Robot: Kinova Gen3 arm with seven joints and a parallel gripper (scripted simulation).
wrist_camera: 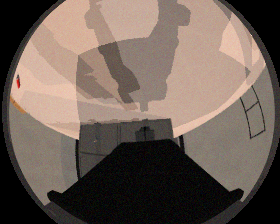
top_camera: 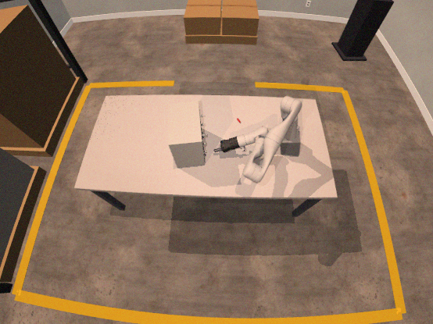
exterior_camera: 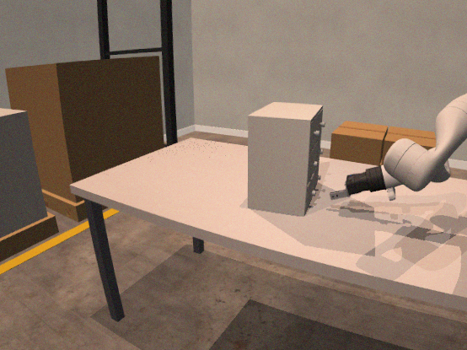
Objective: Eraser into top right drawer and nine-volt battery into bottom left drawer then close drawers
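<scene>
The small chest (top_camera: pixel 187 154) (exterior_camera: pixel 278 165) (wrist_camera: pixel 100 131) stands upright on the table. Its drawer fronts and knobs face the arm. In the exterior view the fronts look about flush, seen at a steep slant; small gaps cannot be told. My gripper (top_camera: pixel 216 150) (exterior_camera: pixel 332 195) is shut and empty, low above the table. It is a short way in front of the chest's lower part and does not touch it. In the wrist view the gripper's dark body hides the upper part of the chest front. I see neither the eraser nor the battery; the drawers' insides are hidden.
A small red object (top_camera: pixel 238 120) (wrist_camera: pixel 18 81) lies on the table, farther back than the gripper in the top view. A grey box-like block (top_camera: pixel 290 149) is under the arm at the table's right side. Cardboard boxes (top_camera: pixel 203 25) (exterior_camera: pixel 356 147) stand on the floor beyond the table.
</scene>
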